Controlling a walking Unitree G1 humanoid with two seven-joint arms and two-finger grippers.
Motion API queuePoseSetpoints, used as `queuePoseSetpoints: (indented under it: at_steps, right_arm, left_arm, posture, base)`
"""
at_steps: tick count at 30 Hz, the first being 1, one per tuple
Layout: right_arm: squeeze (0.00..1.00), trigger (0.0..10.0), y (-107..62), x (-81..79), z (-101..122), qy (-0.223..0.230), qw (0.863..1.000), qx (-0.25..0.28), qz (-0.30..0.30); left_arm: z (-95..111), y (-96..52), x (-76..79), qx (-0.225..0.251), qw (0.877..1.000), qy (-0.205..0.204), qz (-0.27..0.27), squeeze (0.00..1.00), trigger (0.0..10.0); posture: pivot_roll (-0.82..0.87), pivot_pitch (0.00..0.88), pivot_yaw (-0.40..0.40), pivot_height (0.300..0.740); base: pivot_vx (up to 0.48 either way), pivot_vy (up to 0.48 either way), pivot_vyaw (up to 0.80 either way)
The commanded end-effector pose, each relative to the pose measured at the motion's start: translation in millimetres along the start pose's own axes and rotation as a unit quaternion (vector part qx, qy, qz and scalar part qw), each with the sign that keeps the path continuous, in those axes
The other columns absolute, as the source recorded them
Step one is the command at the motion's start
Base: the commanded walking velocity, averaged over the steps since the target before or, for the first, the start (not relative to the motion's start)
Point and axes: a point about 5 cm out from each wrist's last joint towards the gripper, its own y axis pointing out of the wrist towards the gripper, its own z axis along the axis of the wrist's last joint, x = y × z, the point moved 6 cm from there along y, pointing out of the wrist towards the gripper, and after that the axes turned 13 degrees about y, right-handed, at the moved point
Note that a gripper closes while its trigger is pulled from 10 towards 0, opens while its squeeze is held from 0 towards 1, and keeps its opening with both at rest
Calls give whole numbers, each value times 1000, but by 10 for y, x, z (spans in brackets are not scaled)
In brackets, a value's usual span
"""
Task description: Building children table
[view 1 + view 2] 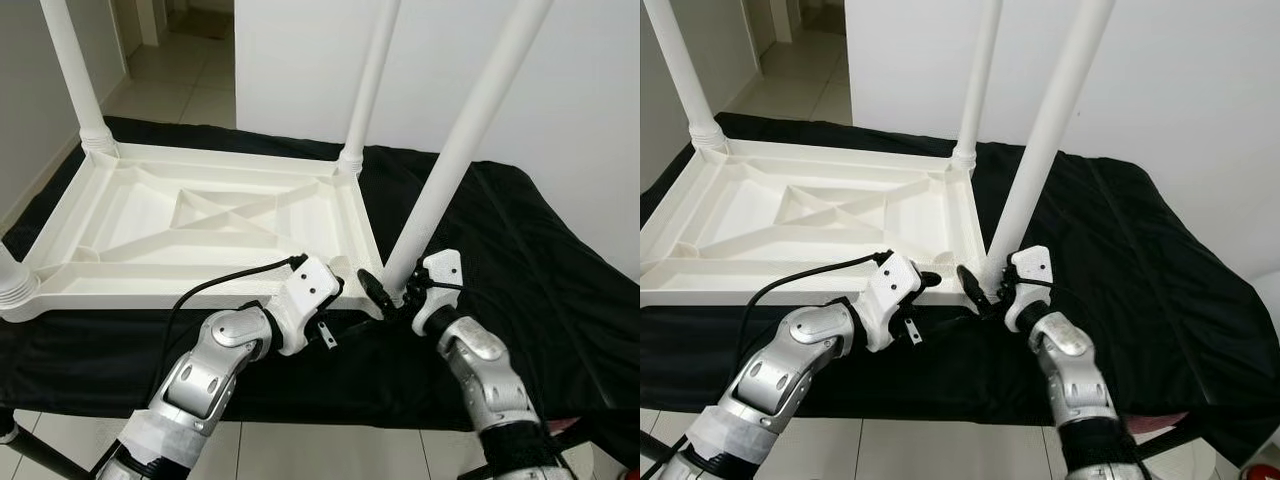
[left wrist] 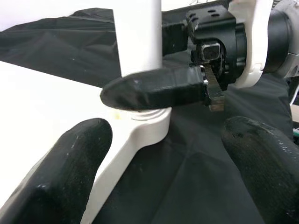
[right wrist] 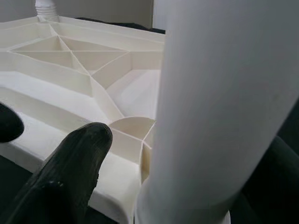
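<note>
The white plastic children's table top (image 1: 200, 225) lies upside down on a counter draped in black cloth (image 1: 520, 260), ribbed underside up, with round white legs standing at its corners. The right gripper (image 1: 388, 292) is open around the base of the near-right white leg (image 1: 450, 170), just above its corner socket. The left gripper (image 2: 163, 154) hovers beside that corner, fingers spread and holding nothing.
</note>
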Motion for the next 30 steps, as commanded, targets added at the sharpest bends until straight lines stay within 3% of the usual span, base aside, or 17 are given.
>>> queuePoseSetpoints:
  at_steps: [1,7,8,14,15,28,29,30]
  right_arm:
    - [0,10000,5,16,-62,4,1000,-12,12]
    - [0,10000,151,20,-166,3,999,-39,32]
    - [0,7686,176,15,-177,3,998,-42,36]
    - [0,7333,206,10,-188,-3,998,-46,46]
    - [0,0,222,18,-196,-5,998,-48,50]
    - [0,0,168,88,-327,9,997,-65,52]
    - [0,3294,165,100,-328,7,997,-65,46]
    - [0,3294,166,109,-328,6,997,-64,43]
  left_arm:
    - [4,26,-39,-2,1000,7,14,0,10000]
    - [20,28,-62,-1,1000,11,12,0,10000]
    - [21,28,-68,-1,1000,12,12,0,10000]
    - [21,31,-81,-1,1000,12,12,0,10000]
    - [30,35,-72,0,1000,13,11,0,10000]
    - [45,45,-43,4,1000,10,10,0,10000]
    - [45,46,-42,4,1000,10,10,0,10000]
    - [44,46,-42,4,1000,10,10,0,10000]
  posture:
    - [-3,0,-85,740]
    - [3,0,-80,740]
    - [5,0,-78,740]
    - [8,0,-78,740]
    - [11,0,-80,740]
    - [10,0,-85,740]
    - [10,0,-84,740]
    - [10,0,-84,740]
  base:
    - [0,0,0]
    - [0,0,0]
    - [0,0,0]
    - [0,0,0]
    - [0,0,0]
    - [0,0,0]
    - [0,0,0]
    - [0,0,0]
